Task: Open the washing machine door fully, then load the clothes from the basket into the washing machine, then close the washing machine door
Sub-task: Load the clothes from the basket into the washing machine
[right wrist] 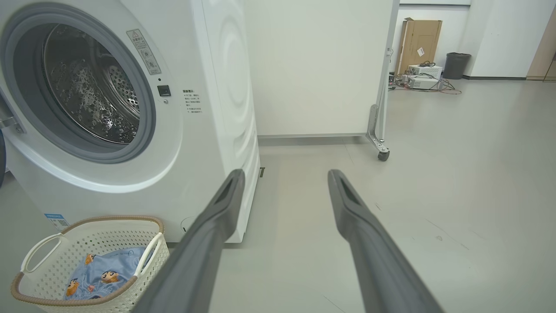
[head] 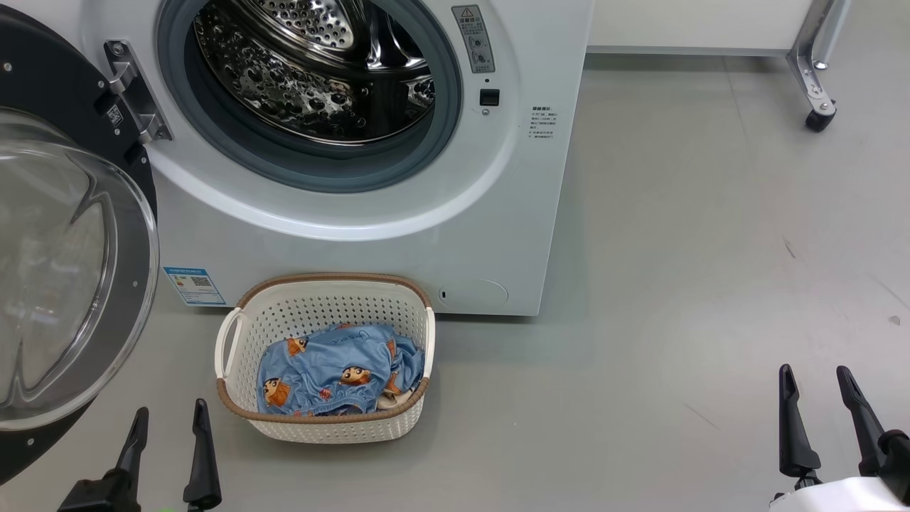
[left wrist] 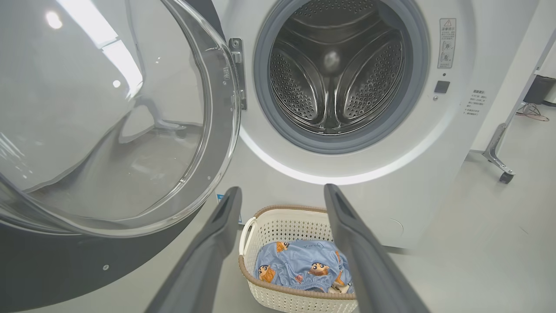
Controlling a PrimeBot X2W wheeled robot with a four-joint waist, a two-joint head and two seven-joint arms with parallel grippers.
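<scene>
Dark grey fingers of the left gripper (head: 171, 411) stood spread wide with nothing between them, low over the floor (head: 675, 284) just left of the basket (head: 330, 278). The right gripper (head: 814, 373) was likewise parted and empty, well off to the right.

Between them the cream perforated basket sat right at the foot of the washing machine (head: 498, 213). The clothes (head: 330, 370), a light blue bundle printed with cartoon boys, lay crumpled in its bottom, with a scrap of cream cloth at the right. Above, the steel drum (head: 313, 71) gaped empty inside its grey gasket (head: 448, 107). The washing machine door (head: 71, 270) hung swung out to the left on its metal hinge (head: 135, 92), so opening looked done and loading looked next.

To do that well, the nearer left gripper would best come down from above into the middle of the bundle, clear of the basket's wall and white handle. It would need to pinch deep enough to gather several folds, since soft fabric trails. A high lift before swinging toward the drum would keep cloth from snagging the brown rim or dragging the basket. The arm would also need to stay clear of the door's glass.
</scene>
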